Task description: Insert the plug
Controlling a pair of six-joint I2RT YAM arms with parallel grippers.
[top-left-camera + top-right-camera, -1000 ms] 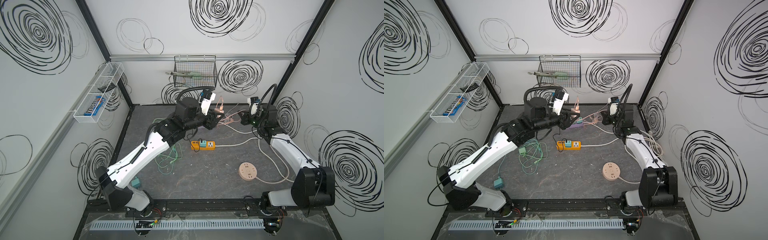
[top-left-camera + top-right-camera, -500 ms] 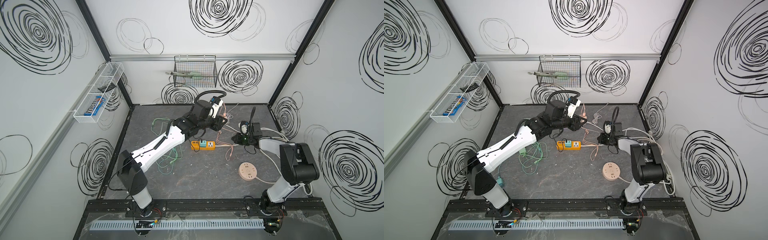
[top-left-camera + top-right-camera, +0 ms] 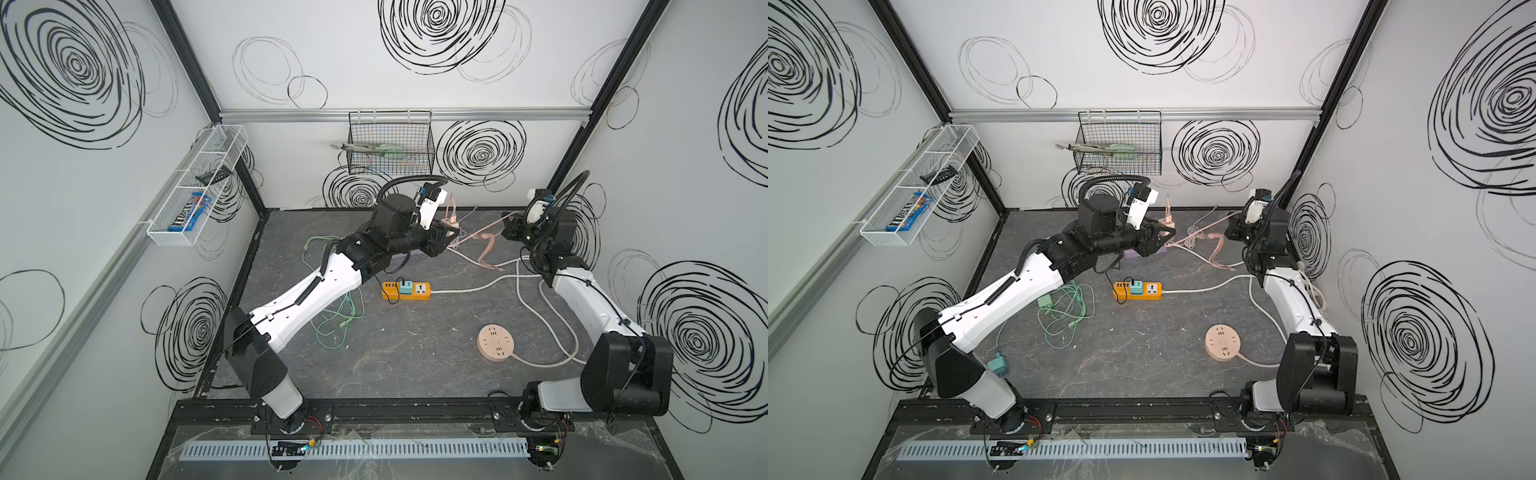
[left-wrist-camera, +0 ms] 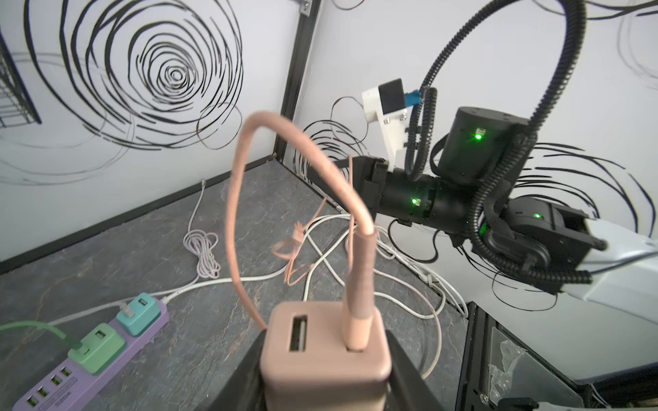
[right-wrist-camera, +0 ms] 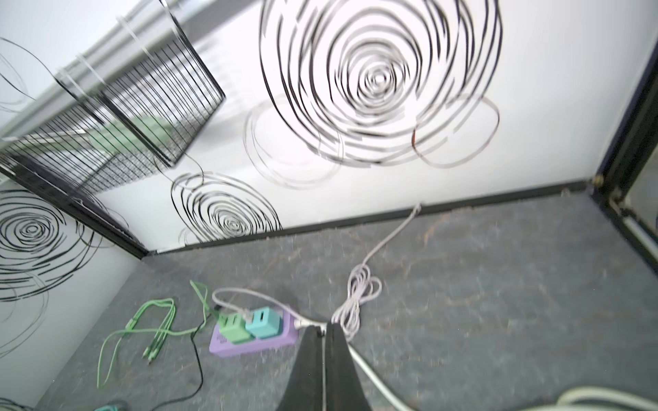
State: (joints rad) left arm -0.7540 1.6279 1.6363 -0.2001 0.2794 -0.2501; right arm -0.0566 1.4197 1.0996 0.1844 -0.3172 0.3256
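Left pincer (image 3: 445, 237) grips the pink plug (image 4: 324, 356) aloft at upper centre in both top views, presumably to align it over the purple strip (image 4: 106, 382); right pincer (image 5: 324, 329) stands closed, its hold on the cable (image 4: 360, 277) indeterminate.

- Half a second ago your right gripper (image 3: 505, 228) sat low, by the floor near the orange power strip (image 3: 406, 290). It is now raised again, close to the back right corner.
- The pink cable (image 3: 482, 237) sagged to the floor then. Now it hangs strung toward that gripper.
- Your left arm (image 3: 316, 299) has drawn its shoulder in since a second ago.
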